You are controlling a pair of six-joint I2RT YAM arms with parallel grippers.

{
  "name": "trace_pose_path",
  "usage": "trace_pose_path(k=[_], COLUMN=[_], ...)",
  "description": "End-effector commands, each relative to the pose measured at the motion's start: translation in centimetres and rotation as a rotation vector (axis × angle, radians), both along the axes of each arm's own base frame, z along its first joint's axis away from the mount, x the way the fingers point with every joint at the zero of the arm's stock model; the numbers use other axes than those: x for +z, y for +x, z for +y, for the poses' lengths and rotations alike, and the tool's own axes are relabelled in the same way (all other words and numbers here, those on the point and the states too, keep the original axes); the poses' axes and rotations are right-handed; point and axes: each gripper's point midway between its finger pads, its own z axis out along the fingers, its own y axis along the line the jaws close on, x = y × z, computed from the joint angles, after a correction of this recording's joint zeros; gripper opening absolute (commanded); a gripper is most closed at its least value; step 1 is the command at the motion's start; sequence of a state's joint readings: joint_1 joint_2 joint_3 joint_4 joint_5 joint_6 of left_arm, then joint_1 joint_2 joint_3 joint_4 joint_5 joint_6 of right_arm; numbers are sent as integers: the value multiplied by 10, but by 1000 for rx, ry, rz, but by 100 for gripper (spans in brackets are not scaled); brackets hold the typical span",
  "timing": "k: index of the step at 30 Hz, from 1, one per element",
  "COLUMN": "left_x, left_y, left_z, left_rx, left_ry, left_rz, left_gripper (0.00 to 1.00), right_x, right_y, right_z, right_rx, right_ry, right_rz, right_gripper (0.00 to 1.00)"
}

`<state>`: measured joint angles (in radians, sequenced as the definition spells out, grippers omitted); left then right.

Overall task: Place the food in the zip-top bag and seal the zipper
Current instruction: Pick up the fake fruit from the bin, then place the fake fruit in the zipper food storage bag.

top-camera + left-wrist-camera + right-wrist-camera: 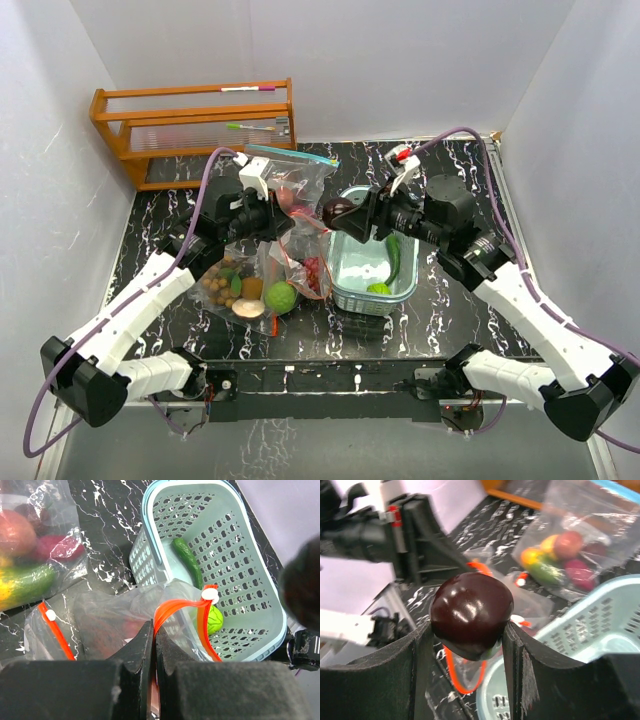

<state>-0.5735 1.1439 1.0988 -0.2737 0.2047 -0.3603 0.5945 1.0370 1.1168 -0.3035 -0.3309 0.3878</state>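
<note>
My left gripper [277, 222] is shut on the orange zipper rim [172, 607] of a clear zip-top bag [305, 262] and holds its mouth open beside the teal basket [352, 290]. My right gripper [347, 217] is shut on a glossy dark red fruit [471, 612] and holds it above the bag's open orange rim [451, 672]. In the basket lie a long green cucumber [189, 562] and a small green ball [214, 619]. The bag holds some reddish food, blurred through the plastic.
A blue-zipper bag [296, 172] with several fruits lies behind the left gripper. Another bag of nuts and vegetables [236, 285] and a green lime [280, 297] lie at the left. A wooden rack [195, 125] stands at the back left.
</note>
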Motion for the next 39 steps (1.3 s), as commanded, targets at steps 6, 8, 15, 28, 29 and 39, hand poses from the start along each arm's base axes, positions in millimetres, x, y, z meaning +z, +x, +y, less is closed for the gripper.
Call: trace_pose_path(k=[6, 8, 15, 28, 29, 39], left_x=[19, 20, 31, 30, 29, 29], left_y=[4, 3, -1, -3, -3, -8], left_z=[-11, -11, -6, -5, -5, -1], left_rx=[-32, -35, -28, -30, -30, -22], left_ry=[-50, -49, -50, -52, -52, -65], left_rz=[-49, -51, -74, -76, -76, -91], left_gripper=[0, 0, 0, 0, 0, 0], right_x=[12, -6, -67, -45, -38, -60], right_y=[-54, -51, -14, -9, -11, 18], right_z=[60, 69, 71, 60, 57, -18], right_rx=[375, 366, 177, 108, 102, -343], right_ry=[39, 2, -161, -134, -123, -290], right_rz=[-106, -67, 64, 8, -1, 162], right_gripper=[10, 12, 19, 98, 98, 98])
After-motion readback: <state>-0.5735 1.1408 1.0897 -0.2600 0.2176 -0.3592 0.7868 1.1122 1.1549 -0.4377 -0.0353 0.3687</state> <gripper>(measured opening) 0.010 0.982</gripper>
